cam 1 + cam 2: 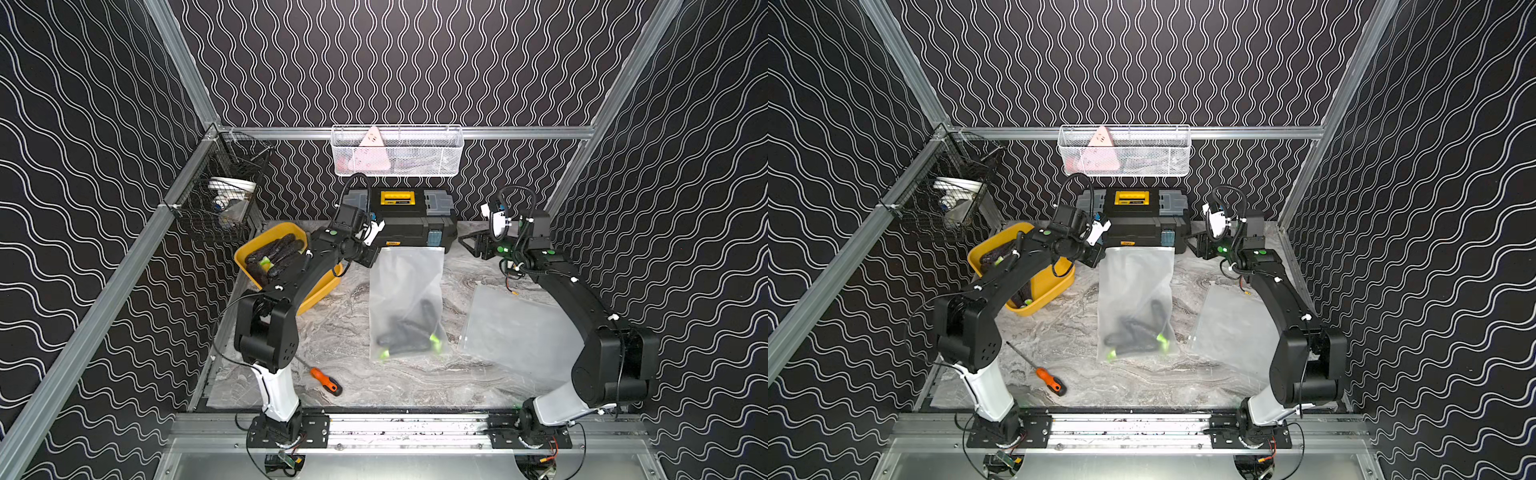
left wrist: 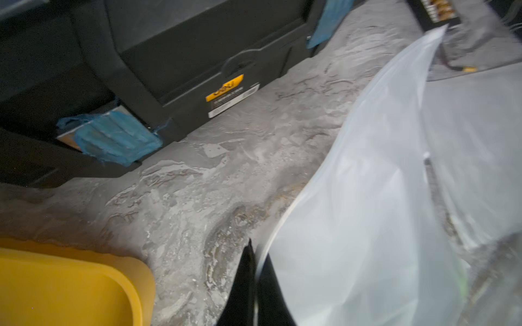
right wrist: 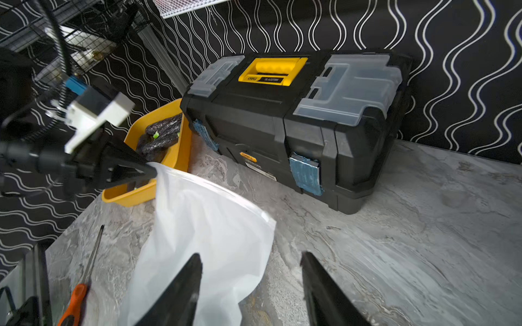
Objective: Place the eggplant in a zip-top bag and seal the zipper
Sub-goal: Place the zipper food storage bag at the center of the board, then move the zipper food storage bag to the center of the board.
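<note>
While the zip-top bag [image 1: 405,291] is pinched at its top-left corner by the left gripper [image 1: 373,255], the gripper's fingers [image 2: 241,288] are seen pressed together on the film in the left wrist view; the bag is positioned at frame centre in both top views, upper edge just in front of the toolbox [image 1: 411,220], lower end down on the marble table [image 1: 374,386]; the eggplant [image 1: 403,338] is contained in the bag's lower end, dark bodies with green stems being visible through the film; whether the zipper [image 1: 411,249] is sealed cannot be told. The right gripper [image 1: 471,244] is held right of centre, near the bag's top-right corner; its fingers [image 3: 180,290] are shown spread apart in the right wrist view; contact with the bag cannot be confirmed. A yellow bin [image 1: 320,295] is placed left of centre, partly hidden by the left arm [image 1: 299,282]; more eggplants [image 1: 272,255] are stacked in it; a second clear bag [image 1: 511,328] is laid flat on the table at the right of the frame, partly covered by the right arm [image 1: 573,291]; an orange-handled screwdriver [image 1: 326,380] is laid at lower centre-left, well apart from the held bag; a white mesh basket [image 1: 397,166] is hung on the rear rail at upper centre; a black wire basket [image 1: 216,208] is hung at upper left.
</note>
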`<action>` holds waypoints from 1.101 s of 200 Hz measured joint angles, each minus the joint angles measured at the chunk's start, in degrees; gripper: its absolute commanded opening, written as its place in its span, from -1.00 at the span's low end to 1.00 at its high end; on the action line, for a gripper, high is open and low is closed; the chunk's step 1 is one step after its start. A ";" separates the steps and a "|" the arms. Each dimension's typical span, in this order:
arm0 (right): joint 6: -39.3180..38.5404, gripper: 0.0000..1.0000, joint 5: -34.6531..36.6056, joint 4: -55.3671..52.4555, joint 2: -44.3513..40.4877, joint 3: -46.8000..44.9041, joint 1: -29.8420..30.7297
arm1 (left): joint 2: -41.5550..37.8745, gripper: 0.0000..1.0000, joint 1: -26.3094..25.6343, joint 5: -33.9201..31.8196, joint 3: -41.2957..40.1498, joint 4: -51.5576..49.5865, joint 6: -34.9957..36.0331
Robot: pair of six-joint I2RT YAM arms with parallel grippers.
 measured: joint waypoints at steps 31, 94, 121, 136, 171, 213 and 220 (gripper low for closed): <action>3.28 0.14 5.31 -0.11 0.42 -2.80 4.15 | 5.79 -0.04 0.20 -10.64 2.84 2.49 -2.99; 14.40 0.06 15.21 -0.13 6.27 -7.37 11.67 | 3.65 0.08 1.68 -20.55 2.10 1.38 -13.79; 17.94 0.02 16.61 -0.74 7.10 -12.11 15.23 | -4.37 0.08 -2.80 -14.62 -8.46 1.86 -20.22; 19.91 0.03 17.11 -1.01 7.10 -14.80 16.35 | -6.45 0.08 -8.74 -10.93 -13.86 1.84 -22.97; 23.98 0.03 16.90 -1.38 5.66 -21.88 18.84 | -10.49 0.09 -15.74 -7.04 -25.51 2.08 -28.59; 27.76 0.05 16.11 -0.02 3.78 -27.96 19.30 | -11.80 0.13 -17.68 -7.17 -34.49 3.61 -32.02; 28.13 0.05 16.11 0.46 3.78 -28.24 19.63 | -12.00 0.13 -17.68 -7.45 -35.10 4.42 -32.57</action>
